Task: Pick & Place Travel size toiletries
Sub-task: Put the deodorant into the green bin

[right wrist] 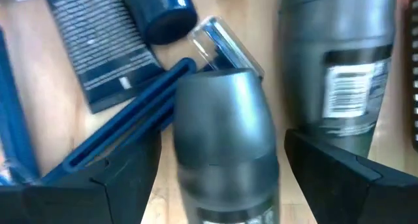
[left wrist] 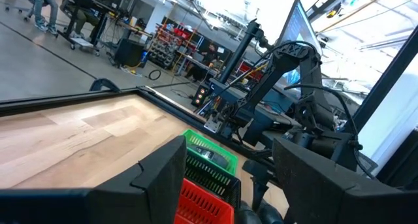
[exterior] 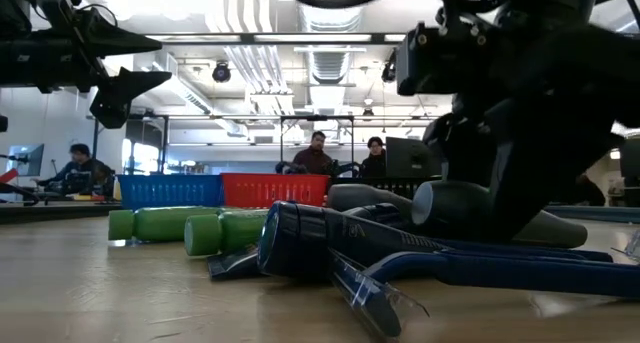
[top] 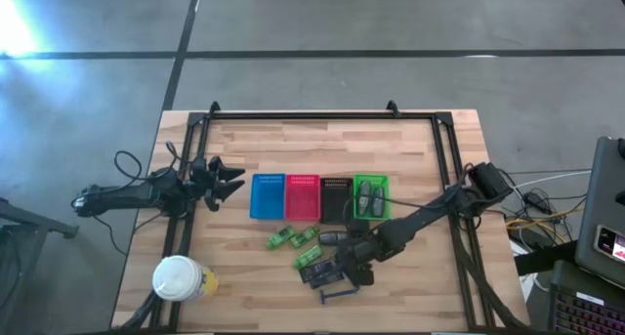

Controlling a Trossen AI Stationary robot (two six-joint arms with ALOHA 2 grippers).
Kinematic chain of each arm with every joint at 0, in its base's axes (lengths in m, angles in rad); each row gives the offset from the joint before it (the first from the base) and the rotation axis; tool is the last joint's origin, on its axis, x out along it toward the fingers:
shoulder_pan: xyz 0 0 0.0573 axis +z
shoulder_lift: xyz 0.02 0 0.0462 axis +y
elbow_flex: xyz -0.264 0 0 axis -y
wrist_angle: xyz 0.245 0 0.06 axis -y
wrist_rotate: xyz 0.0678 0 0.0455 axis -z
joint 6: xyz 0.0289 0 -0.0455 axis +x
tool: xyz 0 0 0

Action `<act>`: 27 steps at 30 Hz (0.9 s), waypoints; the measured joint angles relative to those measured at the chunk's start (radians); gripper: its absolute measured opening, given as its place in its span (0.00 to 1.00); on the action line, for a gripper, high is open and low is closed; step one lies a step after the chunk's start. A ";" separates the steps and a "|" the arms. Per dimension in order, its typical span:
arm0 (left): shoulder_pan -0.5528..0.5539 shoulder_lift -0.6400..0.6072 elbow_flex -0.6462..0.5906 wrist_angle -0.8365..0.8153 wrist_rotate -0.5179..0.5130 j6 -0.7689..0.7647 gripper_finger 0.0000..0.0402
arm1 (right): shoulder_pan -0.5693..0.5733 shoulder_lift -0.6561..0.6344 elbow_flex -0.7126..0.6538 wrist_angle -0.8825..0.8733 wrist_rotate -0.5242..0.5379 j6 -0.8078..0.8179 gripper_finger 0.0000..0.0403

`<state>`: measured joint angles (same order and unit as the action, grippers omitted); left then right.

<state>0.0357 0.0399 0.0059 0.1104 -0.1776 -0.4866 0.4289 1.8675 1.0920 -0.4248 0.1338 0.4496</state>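
Note:
The toiletries lie in a loose heap on the near middle of the table: green bottles [top: 291, 239], dark flat packets [top: 317, 272], a blue-black razor [top: 337, 296] and grey tubes. My right gripper [top: 354, 269] is down over the heap and open. In the right wrist view its fingers [right wrist: 111, 178] stand on either side of a grey tube [right wrist: 222, 119], with a gap on each side. A second grey tube [right wrist: 339, 67] lies beside it, and a razor handle [right wrist: 124, 113] runs under it. My left gripper [top: 229, 179] waits open in the air, left of the blue basket [top: 267, 195].
Blue, red [top: 302, 197], black [top: 334, 198] and green [top: 370, 196] baskets stand in a row mid-table; the green one holds grey tubes. A yellow cup with a white lid [top: 181, 278] stands at the near left corner. A black frame runs round the table. People sit in the room behind.

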 joint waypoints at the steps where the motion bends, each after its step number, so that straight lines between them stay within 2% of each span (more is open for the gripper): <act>1: 0.000 0.000 0.000 0.000 0.000 0.000 0.58 | -0.002 0.000 -0.007 0.001 -0.001 -0.001 0.80; 11: 0.000 0.000 0.000 0.000 0.000 0.000 0.58 | -0.005 -0.002 -0.029 0.009 -0.048 -0.050 0.71; 18: 0.000 0.000 0.000 0.000 0.000 0.000 0.58 | -0.015 -0.011 -0.017 0.000 -0.141 0.042 0.50; 23: 0.000 0.000 0.000 0.000 0.000 0.000 0.58 | -0.011 -0.054 -0.017 -0.069 -0.202 0.133 0.50; 27: 0.000 0.000 0.000 0.000 0.000 0.000 0.58 | -0.013 -0.141 -0.017 -0.171 -0.192 0.263 0.50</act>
<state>0.0360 0.0402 0.0059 0.1104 -0.1776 -0.4866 0.4157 1.7262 1.0752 -0.5954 -0.0584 0.7125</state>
